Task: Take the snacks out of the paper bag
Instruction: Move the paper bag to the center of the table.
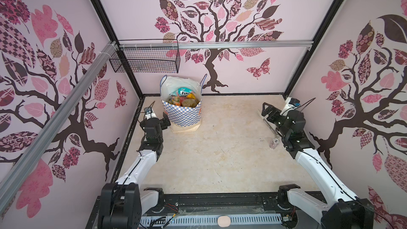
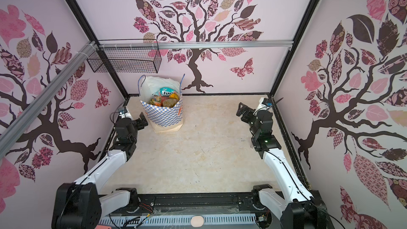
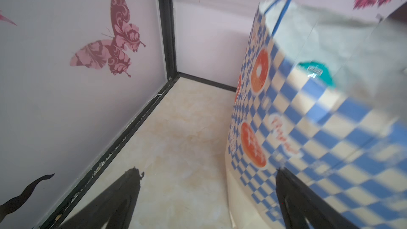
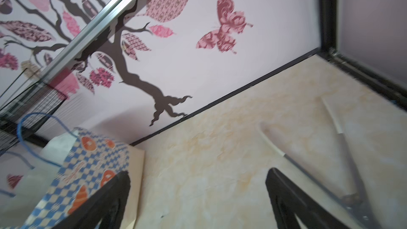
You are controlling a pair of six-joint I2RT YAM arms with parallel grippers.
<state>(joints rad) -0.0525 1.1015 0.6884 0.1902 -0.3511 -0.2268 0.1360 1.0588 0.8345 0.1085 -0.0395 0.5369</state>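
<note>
**Setup.** Clock directions are read on the table [image 1: 220,150] in both top views, with 12 at the back wall.

- The paper bag [image 1: 182,116] stands upright at about 11 o'clock, close to the back wall. Its mouth is open and its blue cord handles stick up.
- The bag's back panel rises higher than the front rim, so the way in is from above and from the 6 o'clock side.
- The snacks [image 1: 182,100] are all inside and piled nearly to the front rim. A teal packet [image 1: 182,90] lies on top toward 12, with the FOX'S print on it. None lies on the table yet, so I judge the task not started.

**Left side.** The left arm [image 1: 141,161] has its jaws low at the bag's 8–9 o'clock side, just beside the checked wall.
- The jaws are spread wide and hold nothing.
- In the left wrist view one finger [image 3: 293,194] overlaps the checked paper. I cannot tell whether it touches.
- Likely reason for this position: to brace the light bag against sliding or tipping while it is emptied.

**Right side.** The right arm [image 1: 312,161] has its jaws near 2 o'clock, well apart from the bag.
- These jaws are also spread wide and empty, and they face the bag.
- I read this as parked, ready to come over the rim for the top packet.

**Clutter.**
- A tongs-like metal tool [image 4: 272,142] lies on the table below the right jaws.
- A small patterned cylinder [image 1: 274,143] sits by the right arm at about 3 o'clock.
- A black wire basket [image 1: 149,61] hangs on the back wall above the bag.

**Risk.** The slick packets could slip from a pinch, and the rim could fold inward.
</note>
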